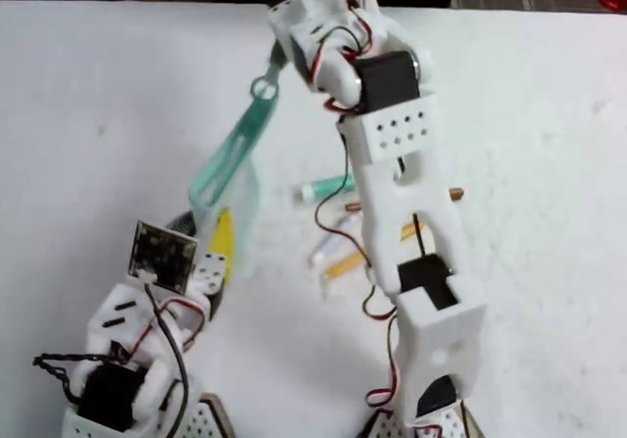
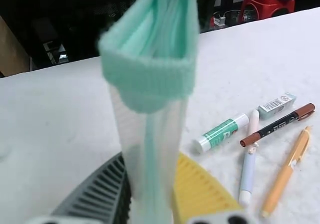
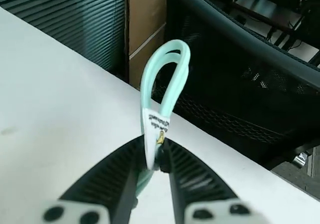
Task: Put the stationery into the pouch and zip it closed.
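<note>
Right gripper (image 3: 156, 153) jaws clamp the loop (image 3: 165, 68) of the pouch (image 2: 150, 58), left gripper (image 2: 150, 184) jaws clamp its other end, pens (image 2: 277, 125) loose on the table (image 2: 50, 124).

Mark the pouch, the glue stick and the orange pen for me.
pouch (image 2: 150, 78), left wrist view, on its green end band.
glue stick (image 2: 221, 132), left wrist view, middle of the labelled body.
orange pen (image 2: 285, 173), left wrist view, middle of the barrel.
</note>
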Robot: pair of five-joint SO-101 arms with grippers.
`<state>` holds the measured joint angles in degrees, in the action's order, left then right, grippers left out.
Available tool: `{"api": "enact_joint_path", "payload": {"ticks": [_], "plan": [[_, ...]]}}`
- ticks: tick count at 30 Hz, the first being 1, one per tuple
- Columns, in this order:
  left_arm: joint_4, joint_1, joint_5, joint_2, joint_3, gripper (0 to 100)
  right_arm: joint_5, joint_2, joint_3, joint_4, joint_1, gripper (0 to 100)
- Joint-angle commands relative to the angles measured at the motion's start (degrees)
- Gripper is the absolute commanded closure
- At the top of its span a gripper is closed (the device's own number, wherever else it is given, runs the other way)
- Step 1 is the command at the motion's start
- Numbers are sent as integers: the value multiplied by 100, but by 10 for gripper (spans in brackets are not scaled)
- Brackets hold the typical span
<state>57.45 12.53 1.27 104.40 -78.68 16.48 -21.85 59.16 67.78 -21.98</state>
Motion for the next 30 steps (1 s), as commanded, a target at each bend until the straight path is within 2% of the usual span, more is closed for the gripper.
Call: {"api": "enact_joint_path", "payload": {"ticks": [1, 15, 18, 23, 30], "plan": [[-105, 66, 18, -48, -167, 977, -44, 40, 88, -330, 242, 982], [-105, 66, 18, -48, -167, 977, -44, 31, 35, -444, 347, 981], [-105, 66, 18, -48, -167, 977, -35, 119, 114, 92, 251, 933], [-105, 66, 18, -48, -167, 977, -44, 462, 440, 1279, 22, 719], [-229, 66, 18, -48, -202, 977, -35, 989, 721, 2492, -13, 731]]}}
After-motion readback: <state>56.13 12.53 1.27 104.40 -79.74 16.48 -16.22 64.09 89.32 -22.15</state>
